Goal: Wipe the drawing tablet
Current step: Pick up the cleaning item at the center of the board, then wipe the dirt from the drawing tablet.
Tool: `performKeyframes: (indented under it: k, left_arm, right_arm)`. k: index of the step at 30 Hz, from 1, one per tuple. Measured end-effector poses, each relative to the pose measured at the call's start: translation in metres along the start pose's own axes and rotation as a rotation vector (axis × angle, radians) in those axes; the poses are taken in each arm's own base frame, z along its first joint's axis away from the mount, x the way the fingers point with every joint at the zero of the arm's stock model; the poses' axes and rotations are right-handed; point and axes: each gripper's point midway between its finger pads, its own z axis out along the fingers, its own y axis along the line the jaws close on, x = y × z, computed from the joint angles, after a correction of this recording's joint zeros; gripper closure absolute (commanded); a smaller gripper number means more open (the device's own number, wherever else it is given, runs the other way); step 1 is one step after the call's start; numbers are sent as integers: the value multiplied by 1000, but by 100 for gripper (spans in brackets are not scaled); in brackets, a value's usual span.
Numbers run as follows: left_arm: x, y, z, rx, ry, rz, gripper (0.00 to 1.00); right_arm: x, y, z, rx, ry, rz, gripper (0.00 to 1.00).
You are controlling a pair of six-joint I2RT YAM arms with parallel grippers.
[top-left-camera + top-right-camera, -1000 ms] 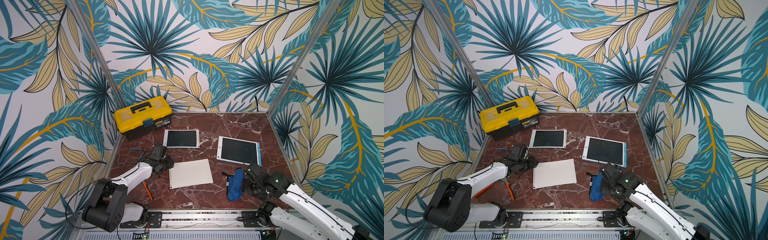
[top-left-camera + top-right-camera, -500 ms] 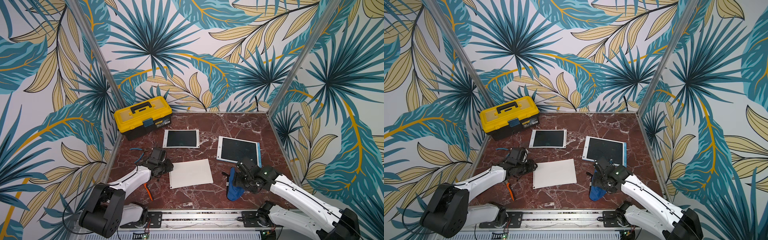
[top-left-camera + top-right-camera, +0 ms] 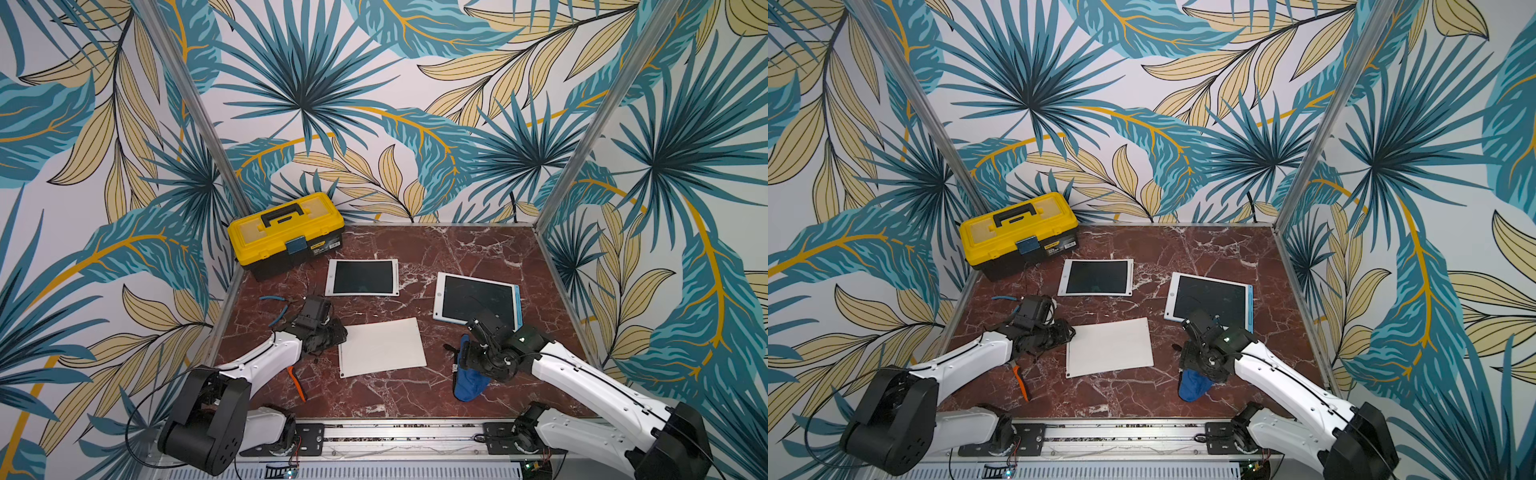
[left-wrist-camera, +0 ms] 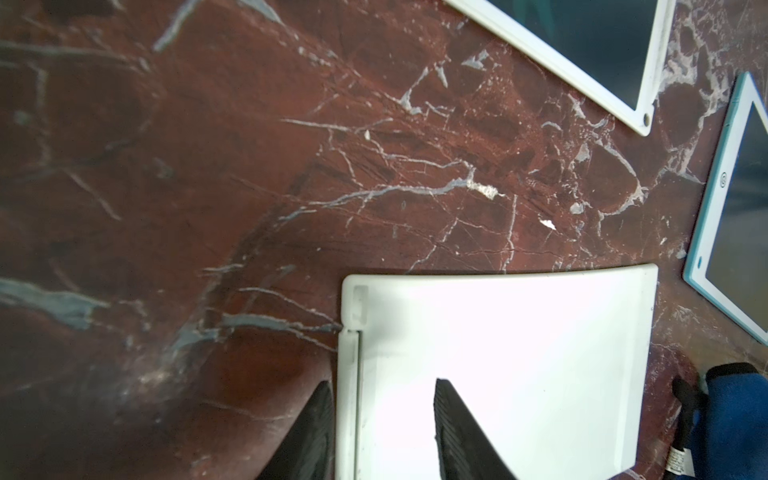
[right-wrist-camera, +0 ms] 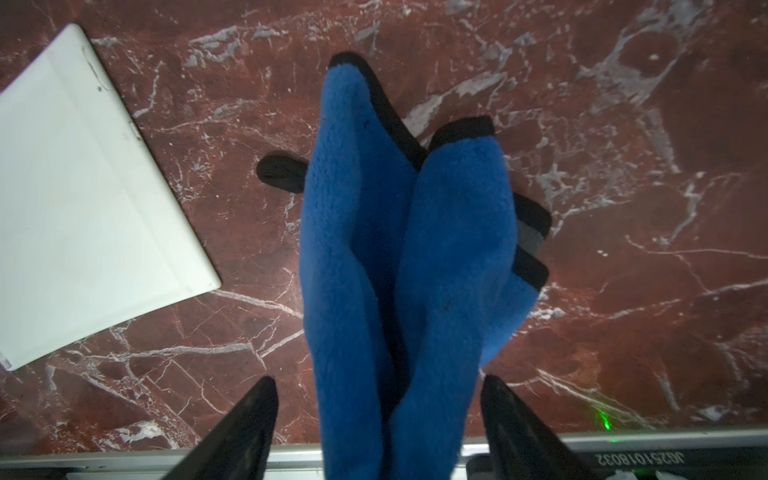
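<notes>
Three drawing tablets lie on the marble table. One with a white frame and dark screen (image 3: 362, 277) is at the back. One with a blue edge (image 3: 473, 297) is at the right. A plain white one (image 3: 382, 353) lies in the middle, its screen hidden. My left gripper (image 3: 338, 332) (image 4: 384, 384) is open and straddles that white tablet's (image 4: 498, 365) left edge. A crumpled blue cloth (image 3: 467, 384) (image 5: 374, 249) with black trim lies near the front right. My right gripper (image 3: 469, 361) (image 5: 379, 379) is open over it, with a gap on each side of the cloth.
A yellow toolbox (image 3: 286, 232) stands at the back left. Blue-handled pliers (image 3: 274, 305) and an orange-handled tool (image 3: 297, 382) lie by the left arm. A metal rail (image 3: 395, 432) runs along the front edge. Patterned walls close in the other three sides.
The right arm has swung and its wrist has turned above the blue cloth, which stays about where it was. The left arm has barely moved.
</notes>
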Motion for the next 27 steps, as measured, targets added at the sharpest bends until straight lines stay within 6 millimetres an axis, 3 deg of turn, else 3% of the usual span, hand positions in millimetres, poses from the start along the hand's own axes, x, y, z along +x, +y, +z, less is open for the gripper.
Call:
performKeyframes:
  k: [6, 7, 11, 13, 16, 23, 25, 27]
  left_arm:
    - [1, -1, 0, 6, 4, -3, 57]
    - [1, -1, 0, 7, 6, -4, 57]
    - [4, 0, 3, 1, 18, -4, 57]
    - [8, 2, 6, -7, 33, -2, 58]
    - [12, 2, 8, -9, 47, 0, 58]
    - [26, 6, 2, 15, 55, -8, 58]
    - [30, 7, 0, 21, 56, -14, 61]
    - [31, 8, 0, 22, 59, -22, 61]
  right_arm:
    - [2, 4, 21, 20, 52, -5, 32]
    - [2, 5, 23, 19, 57, -5, 37]
    - [0, 7, 26, 5, 53, -15, 87]
    - [-3, 9, 24, -2, 46, -30, 100]
    - [-16, 24, 8, -36, 17, -89, 100]
    - [-82, 92, -66, -171, -190, -279, 100]
    - [-95, 108, -68, -171, -200, -317, 100]
    - [-101, 118, -57, -155, -177, -347, 99]
